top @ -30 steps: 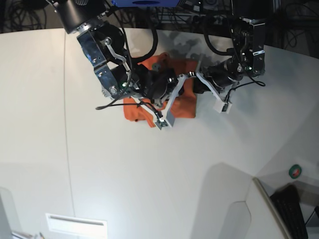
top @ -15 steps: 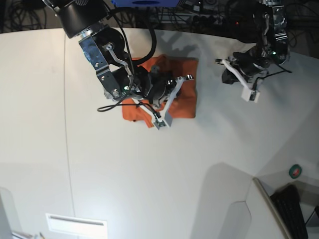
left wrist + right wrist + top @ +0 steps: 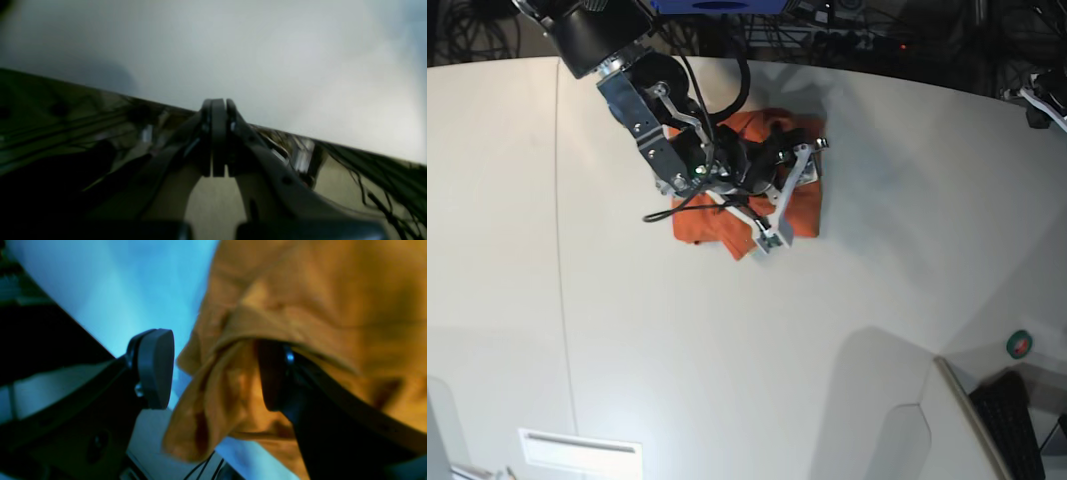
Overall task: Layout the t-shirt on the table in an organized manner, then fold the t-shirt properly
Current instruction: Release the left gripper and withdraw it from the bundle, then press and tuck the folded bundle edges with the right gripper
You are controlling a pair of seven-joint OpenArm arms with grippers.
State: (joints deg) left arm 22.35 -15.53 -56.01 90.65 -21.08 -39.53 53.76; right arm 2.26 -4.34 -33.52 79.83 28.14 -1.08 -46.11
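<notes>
Robotics lab bench, not a home. Large white table (image 3: 727, 340) with a curved edge and a thin dark seam, bare apart from an orange t-shirt (image 3: 802, 205). Tangled black cables (image 3: 827, 30) run along the far edge on a dark floor. Bare metal arm links with exposed wiring and green status LEDs. Black keyboard (image 3: 1017, 425) at lower right.

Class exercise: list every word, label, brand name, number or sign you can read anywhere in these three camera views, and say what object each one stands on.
No readable text in any view.
The t-shirt: plain orange, no print visible.
The table: blank white.
Round green and red item at the table's edge: may carry a mark, too small to read.
The right gripper and left gripper: no markings visible.
</notes>
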